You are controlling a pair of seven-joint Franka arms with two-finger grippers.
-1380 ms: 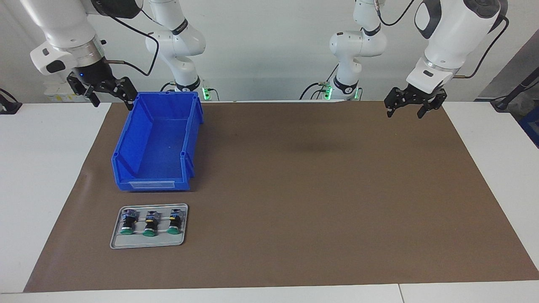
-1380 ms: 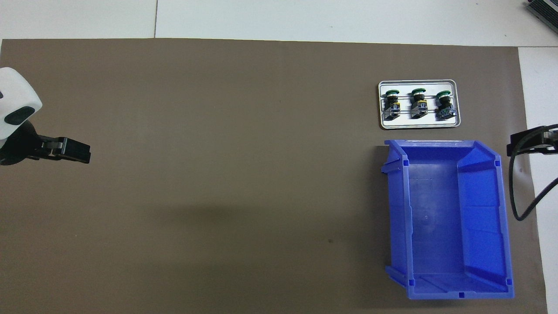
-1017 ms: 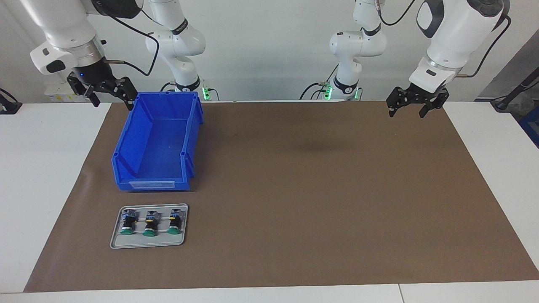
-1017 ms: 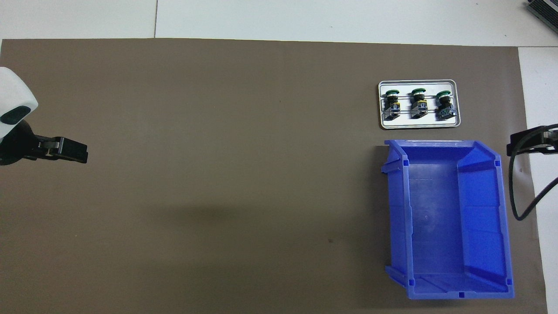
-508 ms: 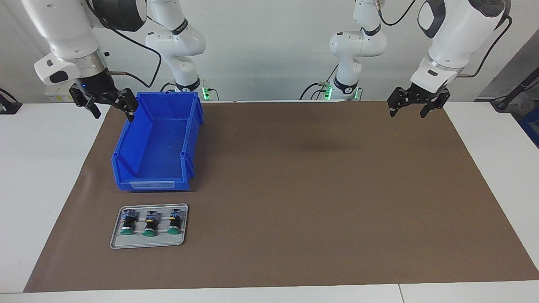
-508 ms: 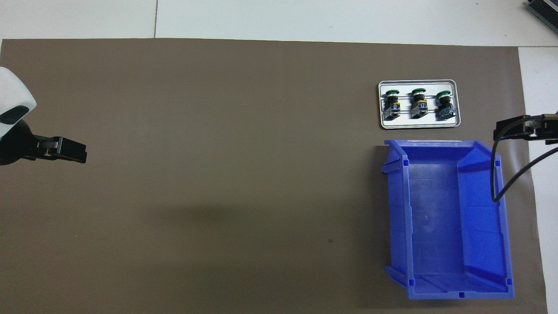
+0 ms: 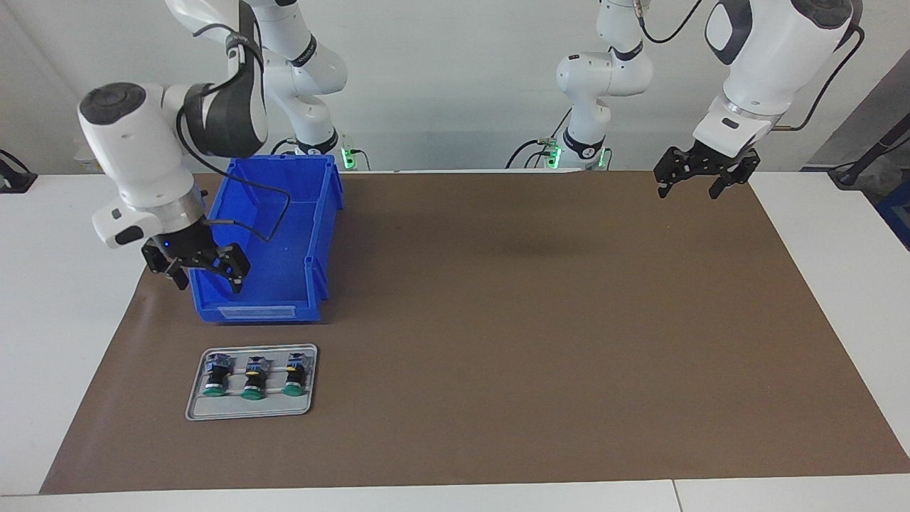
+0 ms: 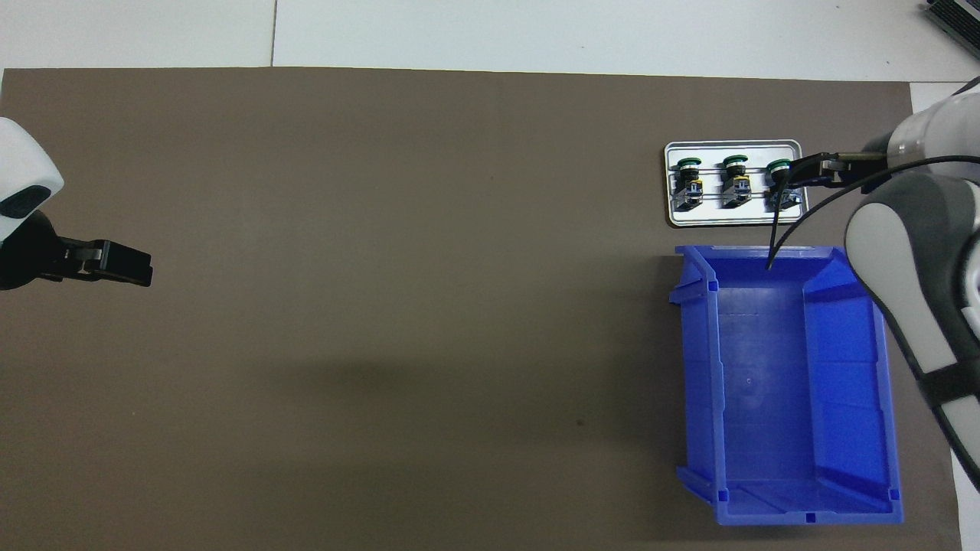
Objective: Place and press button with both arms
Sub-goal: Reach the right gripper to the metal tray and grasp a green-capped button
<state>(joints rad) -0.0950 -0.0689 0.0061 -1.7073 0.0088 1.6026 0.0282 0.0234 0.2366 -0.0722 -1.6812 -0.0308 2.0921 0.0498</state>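
Brown matting covers my table. Right claw (image 7: 203, 274) hangs spread over the tray beyond the blue bin; three buttons (image 7: 248, 377) lie on it. Small, light, rigid: I'd grip the black body. Left claw (image 7: 700, 179) waits, spread.

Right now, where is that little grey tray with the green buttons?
The grey tray lies on the brown mat at the right arm's end of the table, beside the blue bin and farther from the robots.

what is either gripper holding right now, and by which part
Nothing. The right gripper is open over the tray; the left gripper waits open, empty.
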